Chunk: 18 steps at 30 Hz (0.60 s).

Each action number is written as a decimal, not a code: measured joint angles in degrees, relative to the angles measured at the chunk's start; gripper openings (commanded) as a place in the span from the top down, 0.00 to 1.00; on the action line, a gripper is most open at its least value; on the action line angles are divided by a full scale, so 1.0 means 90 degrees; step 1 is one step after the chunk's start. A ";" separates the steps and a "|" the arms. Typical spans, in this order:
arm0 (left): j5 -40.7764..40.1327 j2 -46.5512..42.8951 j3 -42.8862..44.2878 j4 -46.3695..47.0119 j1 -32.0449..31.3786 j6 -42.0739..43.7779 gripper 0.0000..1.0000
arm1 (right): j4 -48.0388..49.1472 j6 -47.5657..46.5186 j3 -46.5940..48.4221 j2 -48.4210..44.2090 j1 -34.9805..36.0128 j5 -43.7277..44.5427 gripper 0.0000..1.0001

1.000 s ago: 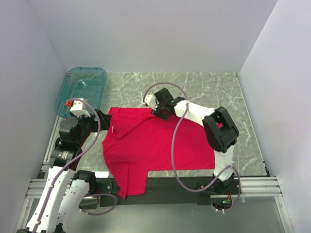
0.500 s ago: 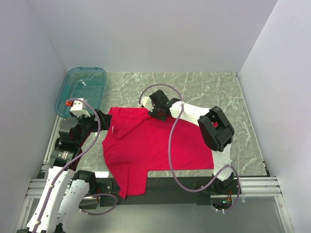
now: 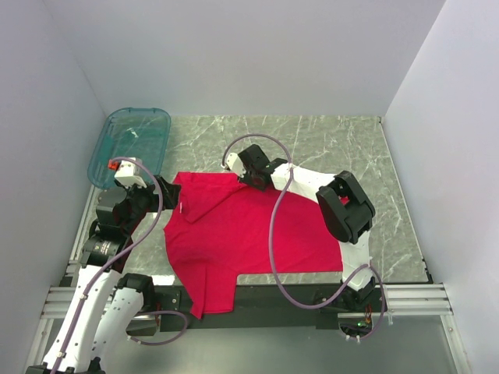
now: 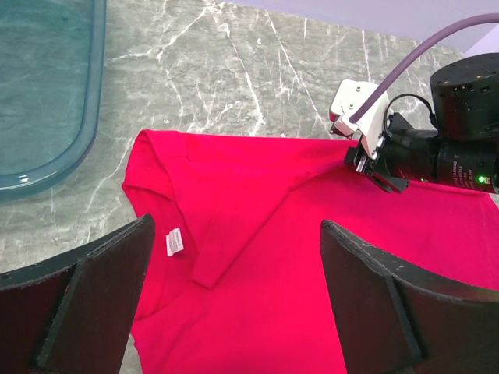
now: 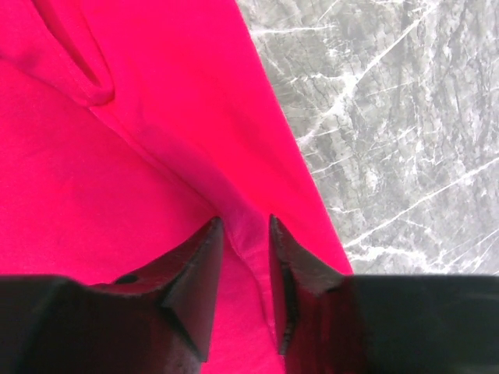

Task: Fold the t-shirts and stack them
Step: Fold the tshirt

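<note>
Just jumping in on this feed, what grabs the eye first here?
The bright red t-shirt spread across the marble table, its near sleeve hanging over the front edge. At its far edge the right gripper pinches a ridge of cloth. The left gripper hovers open near the collar, with a teal tub at far left.

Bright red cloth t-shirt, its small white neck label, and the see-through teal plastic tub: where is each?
bright red cloth t-shirt (image 3: 249, 230): top view, middle of its body.
small white neck label (image 4: 174, 241): left wrist view, label's centre.
see-through teal plastic tub (image 3: 117, 167): top view, near rim.
</note>
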 measured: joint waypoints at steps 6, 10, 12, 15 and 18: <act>0.0010 0.0000 0.0000 0.0000 0.0000 0.0000 0.08 | 0.0027 0.0027 0.0000 0.0056 0.0000 0.0027 0.74; 0.0012 0.0000 0.0000 0.0002 0.0000 0.0000 0.08 | 0.0027 0.0022 0.0000 0.0073 0.0000 0.0019 0.86; 0.0012 0.0000 0.0000 0.0002 0.0000 0.0000 0.08 | 0.0034 0.0027 0.0000 0.0073 0.0002 0.0019 0.96; 0.0017 0.0000 0.0000 0.0002 0.0000 0.0000 0.08 | 0.0034 0.0041 0.0000 0.0073 0.0002 0.0017 1.00; 0.0019 0.0000 0.0000 0.0002 0.0000 0.0000 0.07 | 0.0034 0.0036 -0.0007 0.0073 0.0002 0.0017 1.00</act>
